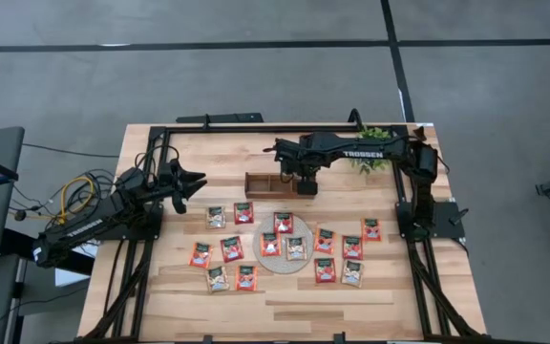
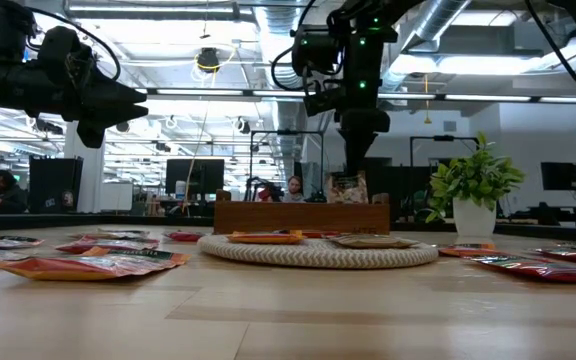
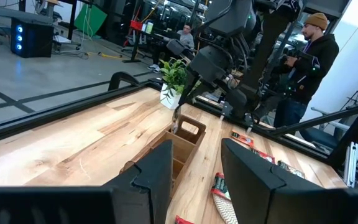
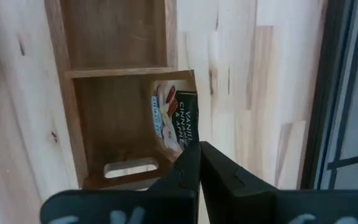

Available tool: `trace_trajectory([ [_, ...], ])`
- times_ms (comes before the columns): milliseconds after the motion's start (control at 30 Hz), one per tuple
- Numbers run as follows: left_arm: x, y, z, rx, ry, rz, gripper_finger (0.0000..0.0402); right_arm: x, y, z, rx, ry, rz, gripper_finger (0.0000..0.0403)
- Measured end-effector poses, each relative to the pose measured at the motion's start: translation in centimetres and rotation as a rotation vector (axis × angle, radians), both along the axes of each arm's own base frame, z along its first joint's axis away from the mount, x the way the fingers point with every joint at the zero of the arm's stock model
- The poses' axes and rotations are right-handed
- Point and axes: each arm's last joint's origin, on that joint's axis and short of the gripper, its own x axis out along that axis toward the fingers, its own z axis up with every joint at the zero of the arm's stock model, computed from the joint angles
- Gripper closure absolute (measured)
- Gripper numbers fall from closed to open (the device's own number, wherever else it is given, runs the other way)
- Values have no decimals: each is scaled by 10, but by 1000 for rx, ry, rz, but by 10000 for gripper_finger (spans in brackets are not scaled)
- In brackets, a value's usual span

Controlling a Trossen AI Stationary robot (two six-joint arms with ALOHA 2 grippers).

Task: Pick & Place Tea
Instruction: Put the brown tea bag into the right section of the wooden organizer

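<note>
Right wrist view: right gripper [image 4: 199, 163] pinches a tea sachet [image 4: 178, 118] over the wooden tray's [image 4: 61, 93] end compartment.
Left gripper [image 1: 195, 183] waits open, beside the table's [image 1: 351, 296] left edge; other sachets [image 1: 232, 248] lie flat, some on the round mat [image 1: 283, 265].

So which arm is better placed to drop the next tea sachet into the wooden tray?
Right. Its end effector is shut on a pale square tea sachet directly over the end compartment of the brown wooden three-compartment tray. The left end effector hovers open beside the tray, holding nothing.
</note>
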Motion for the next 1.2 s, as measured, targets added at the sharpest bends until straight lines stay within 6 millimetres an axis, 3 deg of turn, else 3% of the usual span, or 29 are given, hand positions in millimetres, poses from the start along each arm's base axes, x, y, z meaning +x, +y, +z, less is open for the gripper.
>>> trace_trajectory([
  [400, 0, 0, 0, -1, 0, 0, 273, 0, 0, 0, 62, -15, 4, 403],
  [700, 0, 0, 0, 0, 0, 0, 273, -6, 0, -16, 87, 15, -18, 403],
  [1200, 0, 0, 0, -5, -1, 0, 273, -3, -4, -15, 75, -20, -8, 403],
])
